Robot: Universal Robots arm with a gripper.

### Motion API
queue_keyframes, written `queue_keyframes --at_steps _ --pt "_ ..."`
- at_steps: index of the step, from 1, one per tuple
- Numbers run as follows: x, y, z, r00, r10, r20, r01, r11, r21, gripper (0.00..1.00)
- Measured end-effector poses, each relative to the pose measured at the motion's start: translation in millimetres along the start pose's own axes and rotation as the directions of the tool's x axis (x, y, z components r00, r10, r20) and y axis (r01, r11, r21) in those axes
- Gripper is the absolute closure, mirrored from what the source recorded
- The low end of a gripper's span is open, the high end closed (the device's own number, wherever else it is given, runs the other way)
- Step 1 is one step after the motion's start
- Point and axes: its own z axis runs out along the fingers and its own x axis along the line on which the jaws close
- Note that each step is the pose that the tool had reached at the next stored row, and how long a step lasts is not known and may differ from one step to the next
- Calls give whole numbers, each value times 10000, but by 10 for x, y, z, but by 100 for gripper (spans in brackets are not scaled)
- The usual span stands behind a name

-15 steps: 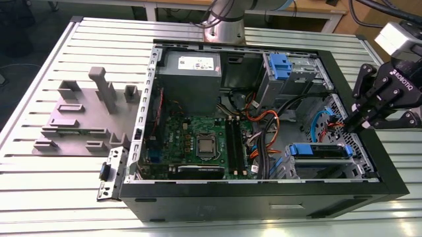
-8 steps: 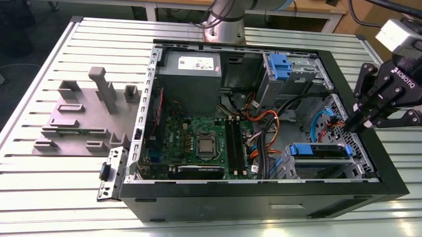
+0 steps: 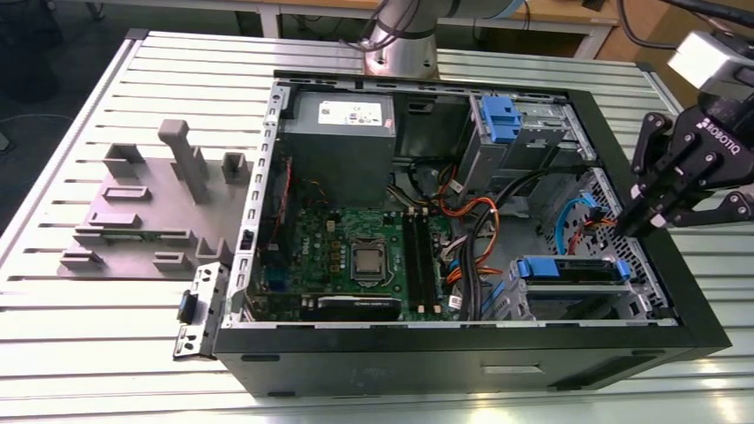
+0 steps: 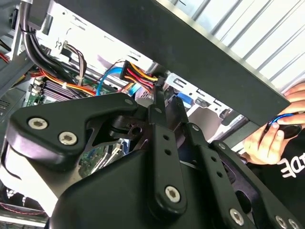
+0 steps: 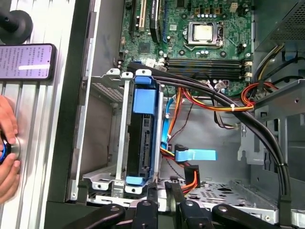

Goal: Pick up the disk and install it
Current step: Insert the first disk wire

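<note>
The disk [image 3: 570,268] sits in the metal drive cage [image 3: 518,300] at the near corner of the open computer case on the exterior view's right. It is edged by its blue bracket. In the first wrist view the disk [image 5: 143,138] stands edge-on in the cage, and its label face is hidden. My gripper [image 3: 630,228] hangs over the case wall, beside and above that cage. Its black fingertips [image 5: 151,195] are a narrow gap apart with nothing between them. The gripper [image 5: 163,191] is close to the disk's end without touching it. In the second wrist view the gripper [image 4: 157,93] points at red and yellow cables.
Another blue-tabbed drive [image 3: 501,119] stands at the far corner. A grey power supply [image 3: 342,132], the motherboard [image 3: 353,256] and loose orange and blue cables [image 5: 190,157] crowd the case. A grey fixture [image 3: 147,208] lies outside it. A person's hand [image 5: 5,143] and a phone [image 5: 26,61] rest beside the case.
</note>
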Motion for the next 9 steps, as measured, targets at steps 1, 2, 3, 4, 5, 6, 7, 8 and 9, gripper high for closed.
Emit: queue_keyframes --at_steps 1,2,3,4,5,6,7,8,9 --pt "-11 0 -1 10000 -45 -8 45 10000 5 75" --pt "-19 0 -1 9999 -113 -17 113 9999 12 75" --pt "-24 -1 -1 9998 -188 -29 188 9998 20 75" --pt "-30 -1 -1 9996 -265 -41 265 9996 28 75" --pt "-35 -2 0 9994 -343 -53 343 9994 35 75" --pt "-40 -2 1 9991 -418 -64 418 9991 43 75" --pt "-46 -2 1 9988 -488 -75 488 9988 50 75" --pt "-52 -2 1 9985 -548 -85 548 9985 56 75" --pt "-58 -3 1 9981 -603 -92 604 9982 61 75"
